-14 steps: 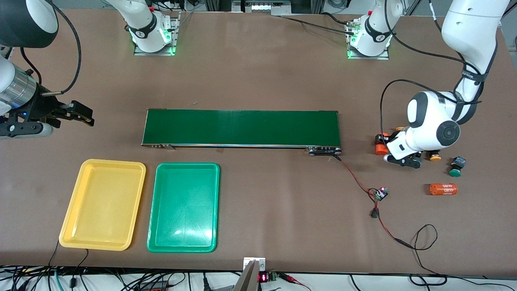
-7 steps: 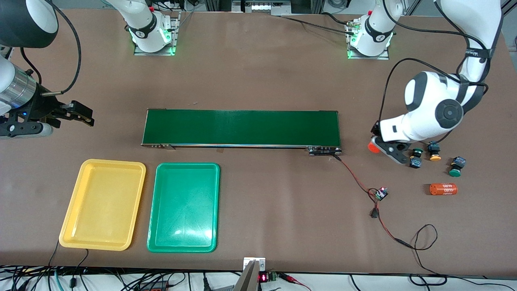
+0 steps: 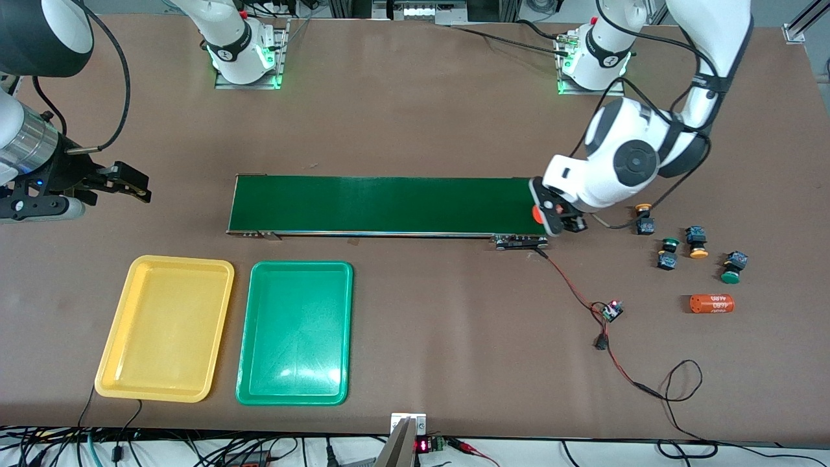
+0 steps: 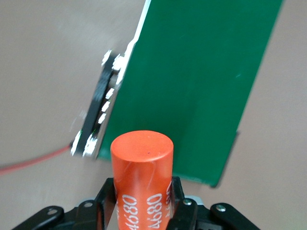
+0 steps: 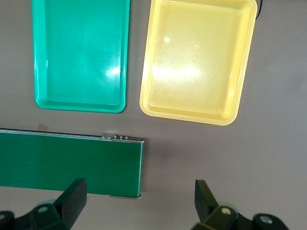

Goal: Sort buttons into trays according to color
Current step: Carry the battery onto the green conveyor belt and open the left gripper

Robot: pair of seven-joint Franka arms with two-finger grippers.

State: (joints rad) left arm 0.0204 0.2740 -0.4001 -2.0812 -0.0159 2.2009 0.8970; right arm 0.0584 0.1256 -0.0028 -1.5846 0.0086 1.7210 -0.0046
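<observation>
My left gripper [image 3: 554,217] is shut on an orange cylinder [image 3: 537,213] with white print and holds it over the dark-green belt's [image 3: 389,204] end toward the left arm. The left wrist view shows the cylinder [image 4: 141,158] upright between my left gripper's [image 4: 141,203] jaws. Several buttons sit on the table toward the left arm's end: two yellow-orange caps [image 3: 643,217] [image 3: 697,241] and two green caps [image 3: 668,253] [image 3: 733,267]. The yellow tray [image 3: 165,324] and green tray [image 3: 295,331] lie empty side by side. My right gripper [image 3: 130,181] waits open at the right arm's end.
A second orange cylinder [image 3: 711,303] lies on its side nearer the front camera than the buttons. A red-black wire with a small circuit board [image 3: 611,310] runs from the belt's end across the table. In the right wrist view, both trays [image 5: 81,52] [image 5: 196,62] and the belt's other end [image 5: 72,163] lie below the right gripper [image 5: 139,201].
My left gripper has lifted the orange cylinder from beside the buttons and carried it to the belt's end, uncovering the buttons. The right arm has not moved.
</observation>
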